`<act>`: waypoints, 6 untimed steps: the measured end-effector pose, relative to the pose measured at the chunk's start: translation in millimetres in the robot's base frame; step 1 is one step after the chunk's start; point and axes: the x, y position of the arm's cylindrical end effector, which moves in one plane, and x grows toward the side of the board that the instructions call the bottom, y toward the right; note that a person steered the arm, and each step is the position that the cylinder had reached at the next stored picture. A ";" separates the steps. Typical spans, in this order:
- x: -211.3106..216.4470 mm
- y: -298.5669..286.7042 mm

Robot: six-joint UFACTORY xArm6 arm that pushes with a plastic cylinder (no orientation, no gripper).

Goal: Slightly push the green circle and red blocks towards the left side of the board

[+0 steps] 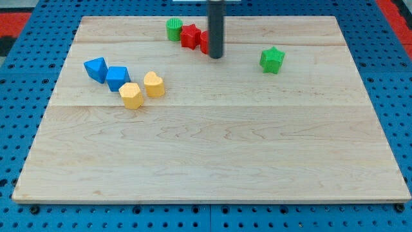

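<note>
The green circle [174, 29] stands near the view's top, left of centre. A red star block [189, 36] touches its right side. A second red block [203, 42] sits right of the star, partly hidden behind my rod. My tip [215, 57] rests on the board at the right side of that second red block, touching or nearly touching it.
A green star block [272, 59] lies to the right of my tip. At the view's left are two blue blocks [96, 68] [118, 78], a yellow hexagon block [131, 95] and a yellow heart block [154, 84]. The wooden board [212, 161] lies on a blue pegboard.
</note>
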 end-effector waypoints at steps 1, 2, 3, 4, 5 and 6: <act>-6.1 25.8; -27.5 6.2; -37.6 -22.7; -39.0 -30.0; -50.9 -28.0; -52.6 -41.0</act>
